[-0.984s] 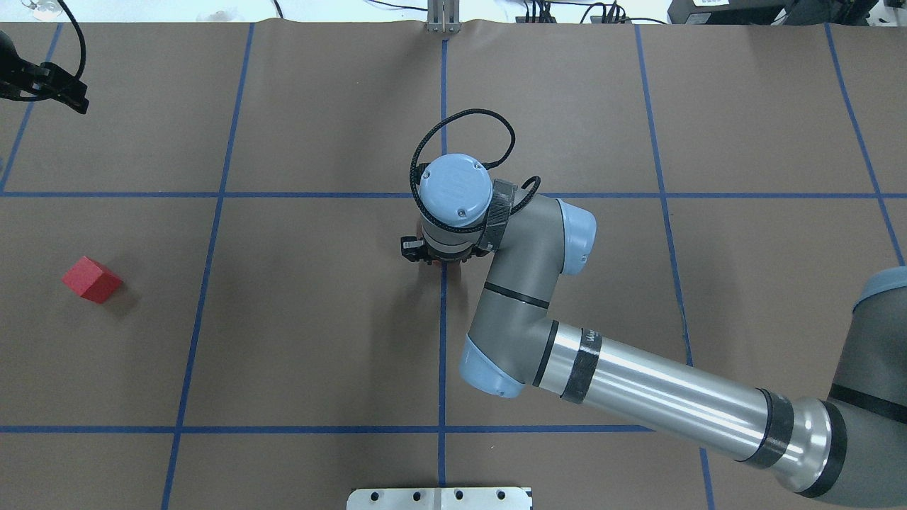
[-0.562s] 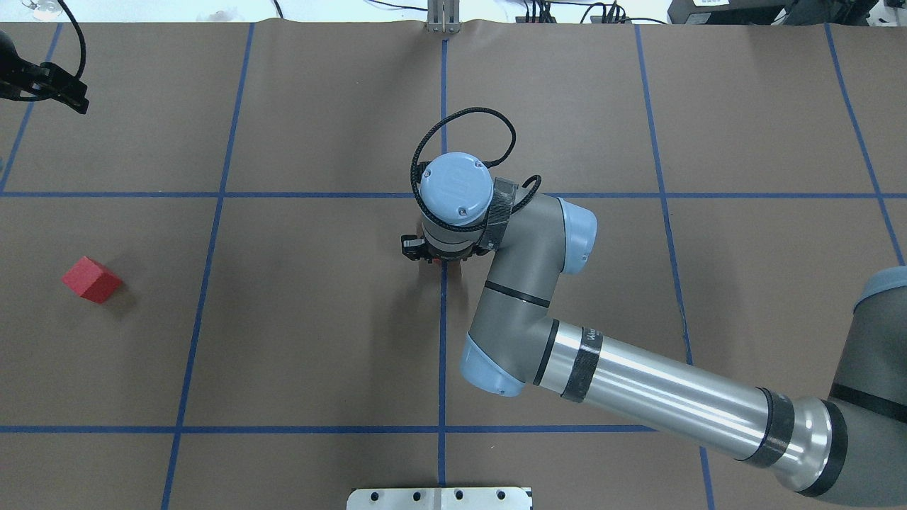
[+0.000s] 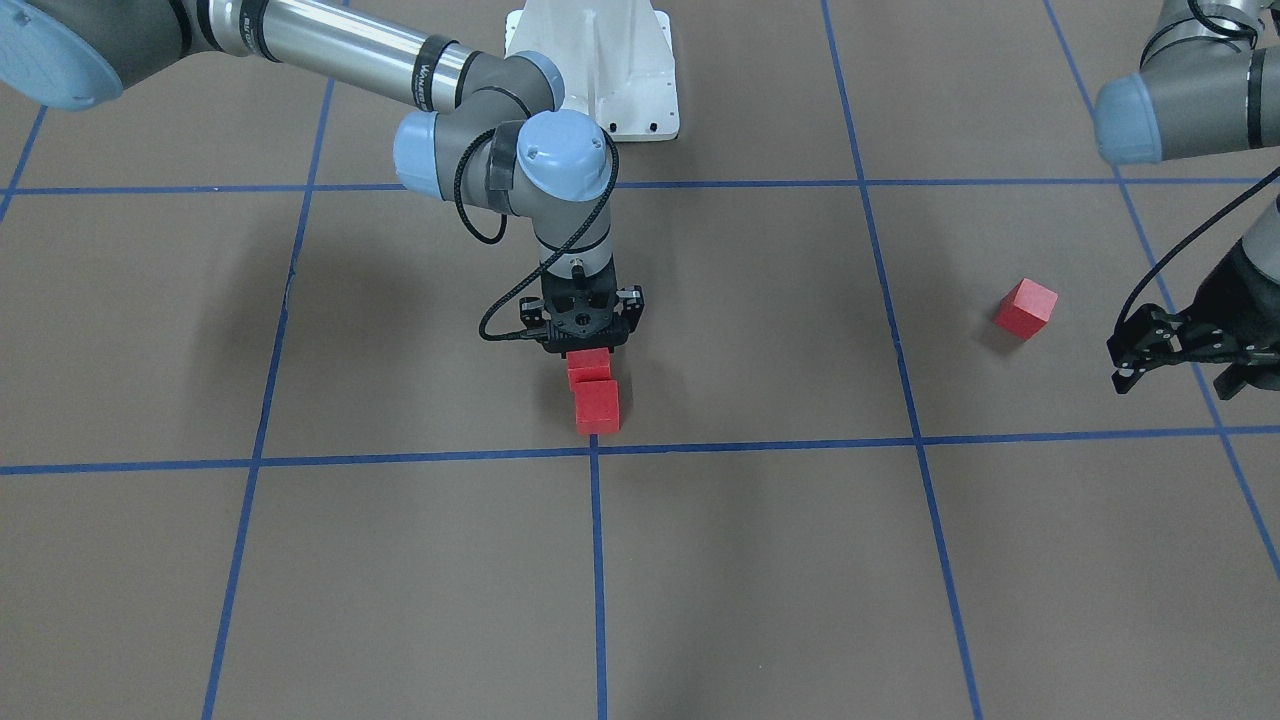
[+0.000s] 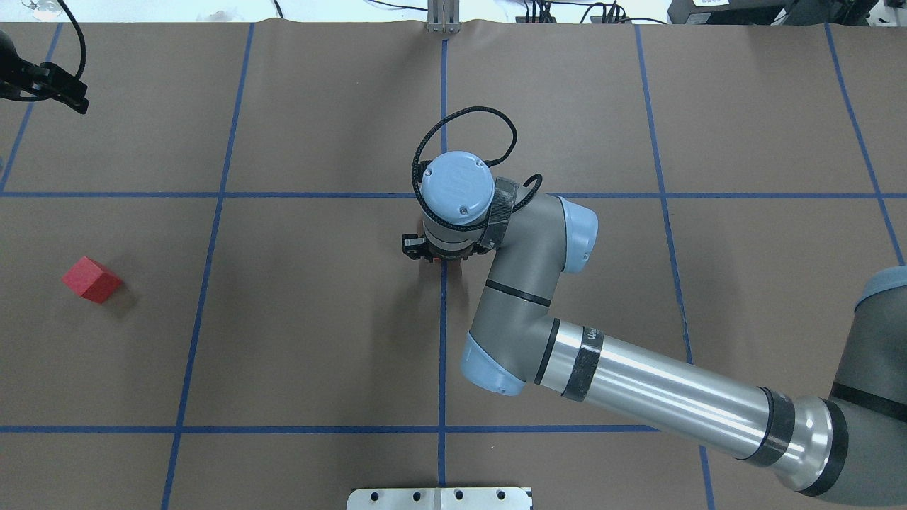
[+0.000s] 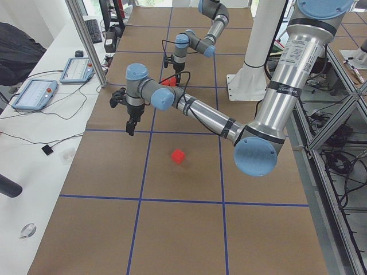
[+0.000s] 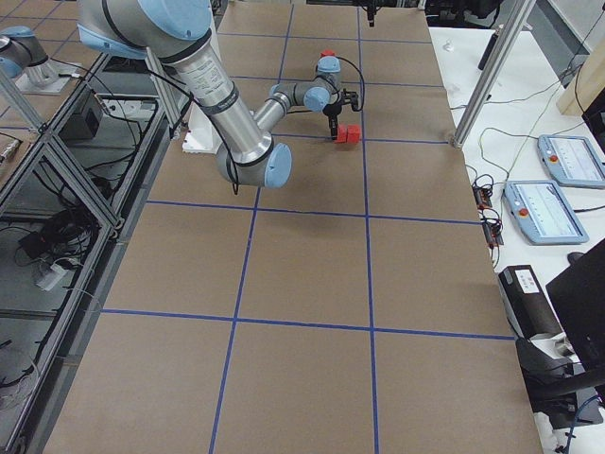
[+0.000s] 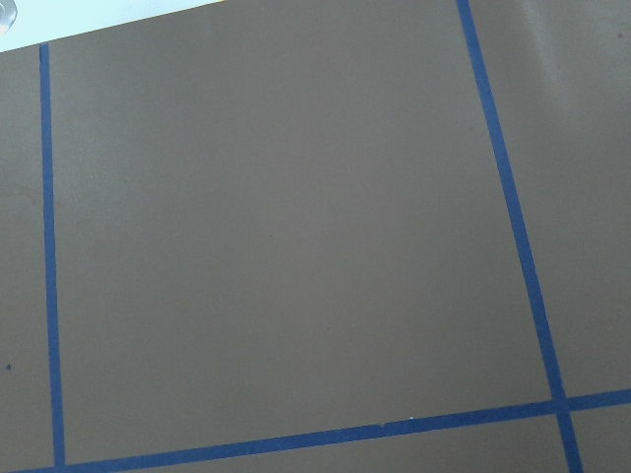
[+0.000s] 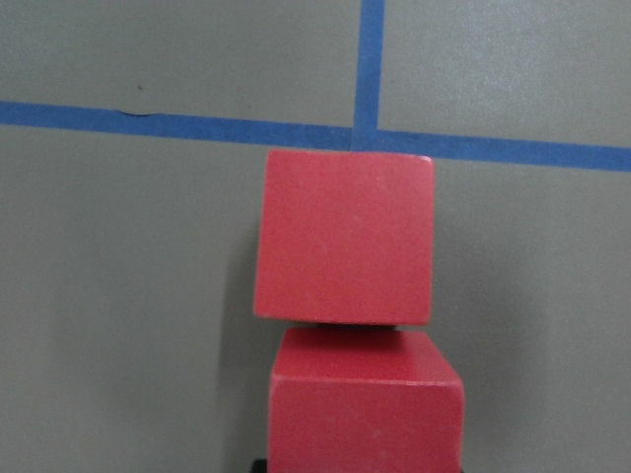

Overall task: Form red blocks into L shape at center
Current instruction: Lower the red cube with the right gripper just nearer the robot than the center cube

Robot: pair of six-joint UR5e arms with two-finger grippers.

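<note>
Two red blocks touch in a short line by the centre grid crossing: one (image 3: 597, 405) stands free, the other (image 3: 588, 364) sits right under my right gripper (image 3: 588, 350). The right wrist view shows the free block (image 8: 345, 236) and the near block (image 8: 365, 404) below it. That gripper points straight down with its jaws closed on the near block. In the overhead view the wrist hides most of the right gripper (image 4: 434, 256). The third red block (image 4: 91, 279) (image 3: 1025, 307) lies alone on my left side. My left gripper (image 3: 1180, 372) hovers open and empty beyond it.
Brown paper with blue tape grid lines (image 4: 443, 340) covers the table. The white base plate (image 3: 600, 70) stands at the robot's edge. Tablets and cables (image 5: 34, 91) lie on the side bench past the far edge. The left wrist view shows only bare paper and tape.
The right wrist has shifted very slightly; a sliver of red now shows under it in the overhead view. The lone block and left gripper have not moved.
</note>
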